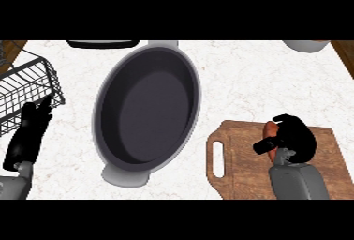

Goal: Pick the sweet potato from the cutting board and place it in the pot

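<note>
In the lower right of the frame the right hand [296, 137] sits over the cutting board [239, 161], its black fingers and thumb curled round the sweet potato [271, 128]. Only the orange-red left side of the vegetable shows along the hand's left (the rest is hidden under the palm), and it lies at the board's upper middle; whether it touches the wood I cannot tell. The board is brown, with a slot handle on its left side, and rests on the pale marbled counter [256, 84].

To the left of the board, apart from it, stands the pot [149, 110], a large dark oval with grey handles at top and bottom.

At the far left the left hand [27, 133] rests with straight fingers pointing up, beside a wire rack [24, 86] in the upper left corner.
</note>
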Controlling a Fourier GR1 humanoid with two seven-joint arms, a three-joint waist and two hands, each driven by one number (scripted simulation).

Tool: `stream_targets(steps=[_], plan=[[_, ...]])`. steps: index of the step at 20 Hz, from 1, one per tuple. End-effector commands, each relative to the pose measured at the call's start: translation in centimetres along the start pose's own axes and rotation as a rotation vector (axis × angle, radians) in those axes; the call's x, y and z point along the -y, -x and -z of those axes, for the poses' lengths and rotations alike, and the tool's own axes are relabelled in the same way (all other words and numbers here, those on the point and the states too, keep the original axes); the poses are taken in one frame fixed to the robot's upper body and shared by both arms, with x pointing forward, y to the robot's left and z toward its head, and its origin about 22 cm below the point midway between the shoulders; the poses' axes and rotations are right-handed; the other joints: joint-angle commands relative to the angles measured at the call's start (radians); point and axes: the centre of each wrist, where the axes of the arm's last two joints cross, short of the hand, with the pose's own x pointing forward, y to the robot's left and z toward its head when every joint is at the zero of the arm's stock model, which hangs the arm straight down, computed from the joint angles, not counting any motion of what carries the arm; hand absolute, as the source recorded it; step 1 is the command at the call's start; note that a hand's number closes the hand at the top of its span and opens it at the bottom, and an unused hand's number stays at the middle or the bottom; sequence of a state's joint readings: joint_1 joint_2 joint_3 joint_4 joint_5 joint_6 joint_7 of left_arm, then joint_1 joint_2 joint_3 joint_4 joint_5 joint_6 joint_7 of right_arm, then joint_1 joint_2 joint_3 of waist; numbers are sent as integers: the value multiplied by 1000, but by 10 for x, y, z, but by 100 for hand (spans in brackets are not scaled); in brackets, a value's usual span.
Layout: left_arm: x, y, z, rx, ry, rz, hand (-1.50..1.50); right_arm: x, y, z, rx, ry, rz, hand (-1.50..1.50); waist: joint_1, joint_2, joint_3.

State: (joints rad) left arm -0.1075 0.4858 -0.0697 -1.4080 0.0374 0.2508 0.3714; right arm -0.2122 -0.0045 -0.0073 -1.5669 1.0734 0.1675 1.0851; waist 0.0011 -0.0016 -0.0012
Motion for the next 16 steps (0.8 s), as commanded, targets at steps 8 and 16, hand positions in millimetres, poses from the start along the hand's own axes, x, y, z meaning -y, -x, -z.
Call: stream_targets(steps=[8,16], plan=[[-6,1,-7,6,-2,6,0,-3,-22,-10,-17,189,-128,150,5,1,1],[-7,2,-2,3,-24,6,0,7,13,-12,607,-19,-325,150,-4,1,2]])
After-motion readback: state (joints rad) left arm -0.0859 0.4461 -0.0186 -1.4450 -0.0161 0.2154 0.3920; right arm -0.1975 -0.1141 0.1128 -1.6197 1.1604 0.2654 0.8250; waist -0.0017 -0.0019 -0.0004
